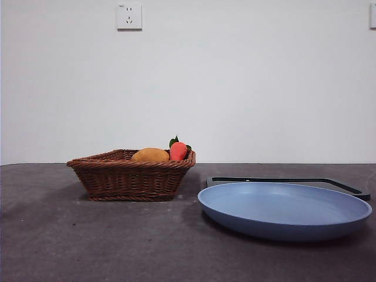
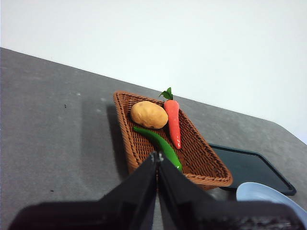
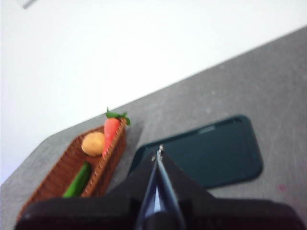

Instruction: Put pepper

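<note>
The green pepper [image 2: 160,142] lies inside the brown wicker basket [image 2: 128,139], beside a yellow-orange oval fruit [image 2: 148,114] and a red-orange fruit with green leaves [image 2: 173,120]. The right wrist view also shows the pepper [image 3: 78,180] in the basket [image 3: 55,178]. In the front view the basket's wall [image 1: 130,180] hides the pepper. My left gripper [image 2: 157,160] is shut, raised above the table short of the basket. My right gripper [image 3: 159,152] is shut too, held high short of the dark tray. Neither gripper shows in the front view.
A blue plate [image 1: 285,209] sits front right, its rim also in the left wrist view [image 2: 268,197]. Behind it lies a flat dark tray [image 1: 346,186], also seen as the tray [image 3: 216,153]. A white wall with a socket [image 1: 129,16] backs the grey table [image 1: 70,241].
</note>
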Controlling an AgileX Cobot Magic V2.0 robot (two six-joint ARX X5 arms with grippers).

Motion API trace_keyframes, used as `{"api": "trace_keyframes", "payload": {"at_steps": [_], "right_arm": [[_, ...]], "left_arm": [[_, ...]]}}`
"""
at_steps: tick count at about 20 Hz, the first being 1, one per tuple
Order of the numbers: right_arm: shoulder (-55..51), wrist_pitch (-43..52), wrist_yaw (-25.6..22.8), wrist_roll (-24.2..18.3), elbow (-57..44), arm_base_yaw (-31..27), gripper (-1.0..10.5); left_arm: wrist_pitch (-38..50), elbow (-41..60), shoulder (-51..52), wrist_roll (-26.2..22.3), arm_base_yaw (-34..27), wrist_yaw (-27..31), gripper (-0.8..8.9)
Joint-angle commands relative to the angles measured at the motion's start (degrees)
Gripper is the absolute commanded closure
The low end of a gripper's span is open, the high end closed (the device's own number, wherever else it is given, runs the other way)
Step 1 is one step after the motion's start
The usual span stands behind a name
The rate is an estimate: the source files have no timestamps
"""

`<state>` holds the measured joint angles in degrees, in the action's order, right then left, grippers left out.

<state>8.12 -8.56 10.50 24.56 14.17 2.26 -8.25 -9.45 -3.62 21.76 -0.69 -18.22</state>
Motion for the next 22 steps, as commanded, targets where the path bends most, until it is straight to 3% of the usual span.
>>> {"api": "trace_keyframes", "payload": {"at_steps": [1,6,14,20,22], "right_arm": [[4.02,-1.81,0.13,-3.30,5.55,0.17,9.4],[12.04,-9.81,3.34,-9.64,14.80,0.22,9.4],[24.65,-31.21,11.76,-23.43,31.02,1.05,9.4],[32.17,-47.56,12.09,-33.05,41.64,1.68,9.4],[33.97,-50.97,12.07,-33.66,43.45,1.68,9.4]], "left_arm": [[-2.05,-4.35,-4.02,-0.09,-0.13,-1.73,8.07],[-6.05,-13.16,-13.35,-5.18,-0.13,-7.69,8.07],[-21.57,-28.70,-28.22,-18.67,-0.13,-20.28,8.07],[-35.06,-37.13,-34.40,-26.77,-0.02,-21.20,8.07],[-38.01,-38.80,-35.10,-28.20,-0.02,-21.09,8.07]]}}
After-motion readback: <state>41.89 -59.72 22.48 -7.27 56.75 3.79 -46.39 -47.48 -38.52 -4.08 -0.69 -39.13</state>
